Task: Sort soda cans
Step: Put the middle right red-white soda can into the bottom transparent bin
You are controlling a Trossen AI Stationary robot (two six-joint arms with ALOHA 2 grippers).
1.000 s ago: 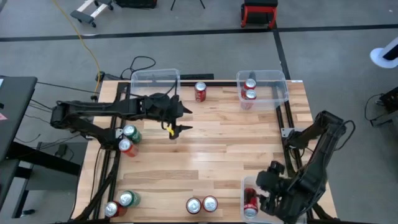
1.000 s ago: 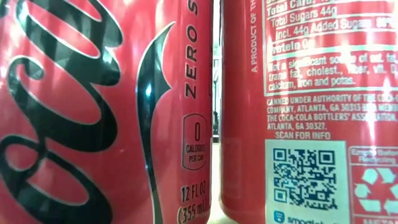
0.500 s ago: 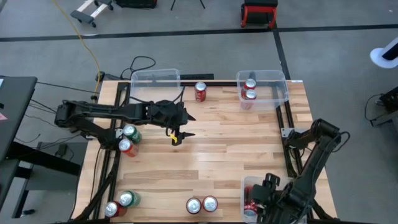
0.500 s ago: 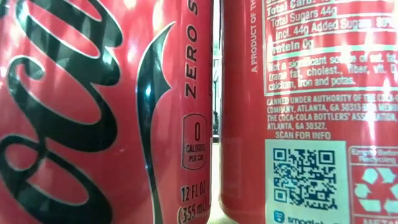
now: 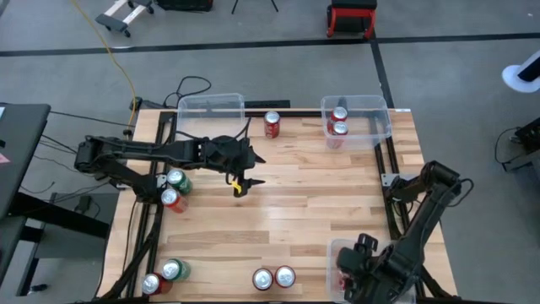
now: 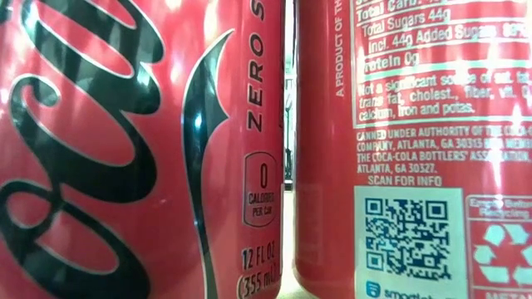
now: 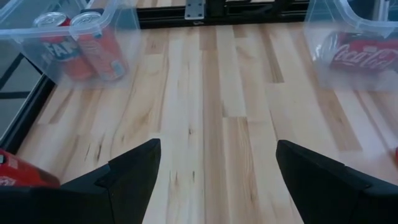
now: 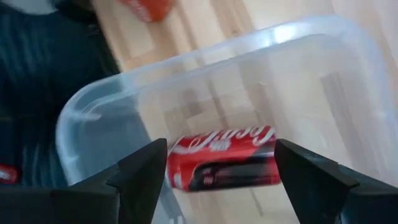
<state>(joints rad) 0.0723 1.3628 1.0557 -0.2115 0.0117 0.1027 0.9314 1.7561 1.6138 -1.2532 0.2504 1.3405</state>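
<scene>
1. Hovering right over the near bin (image 5: 334, 248), the right gripper (image 8: 221, 163) has its jaws spread wide and grips nothing. A red can (image 8: 221, 165) lies on its side on the bin floor beneath them. Risk: a finger catches the bin's rim on the lift-out and drags or tips the light plastic.
2. Just beside the near bin, toward the left arm's side, stands a pair of red cans (image 5: 274, 277). A low sweep from the bin would likely knock them over, and they would roll.
3. Further along that same edge from the near bin sit a green can (image 5: 172, 269) and a red one (image 5: 152, 284), touching. Grabbing either could topple its neighbour off the table.
4. Well beyond the near bin, mid-table, the left gripper (image 5: 241, 182) is open and empty over bare wood. Another green-and-red pair (image 5: 174, 189) is beside its arm, so an elbow swing may clip them.
5. Farthest from the near bin is a lone red can (image 5: 272, 124), between an empty bin (image 5: 210, 104) and one holding two cans (image 5: 339, 122). Risk: it goes into the wrong bin, as colours are hard to tell from above.
</scene>
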